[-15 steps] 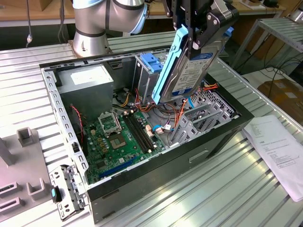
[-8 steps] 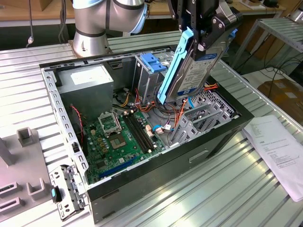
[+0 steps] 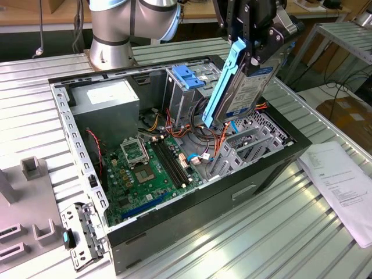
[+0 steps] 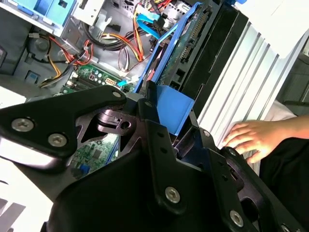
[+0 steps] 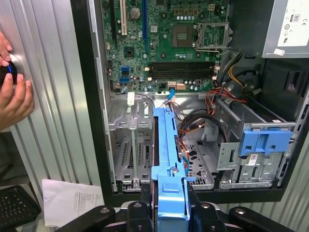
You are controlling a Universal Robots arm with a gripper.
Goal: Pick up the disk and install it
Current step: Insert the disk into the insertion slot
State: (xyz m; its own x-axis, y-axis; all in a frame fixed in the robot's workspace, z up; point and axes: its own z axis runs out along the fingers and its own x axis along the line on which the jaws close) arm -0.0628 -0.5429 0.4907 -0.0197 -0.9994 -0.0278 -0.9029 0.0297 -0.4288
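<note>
The disk (image 3: 245,87) is a silver-metal drive with a white label, clipped in light-blue side rails. It hangs tilted and nearly on edge above the open computer case (image 3: 192,204). My gripper (image 3: 254,53) is shut on its upper end, below the exterior view's top edge. In the first wrist view the disk (image 5: 168,145) appears edge-on, its blue rail running away from my gripper (image 5: 170,205) over the case's perforated metal bay (image 5: 200,159). In the second wrist view the rail (image 4: 175,110) sits clamped between the black fingers (image 4: 153,126).
Inside the case lie a green motherboard (image 3: 145,168), a grey power supply box (image 3: 107,99), loose cables, and a metal drive cage with a blue latch (image 3: 187,75). A paper sheet (image 3: 343,180) lies to the exterior view's right. A person's hand (image 5: 12,92) rests on the ribbed table.
</note>
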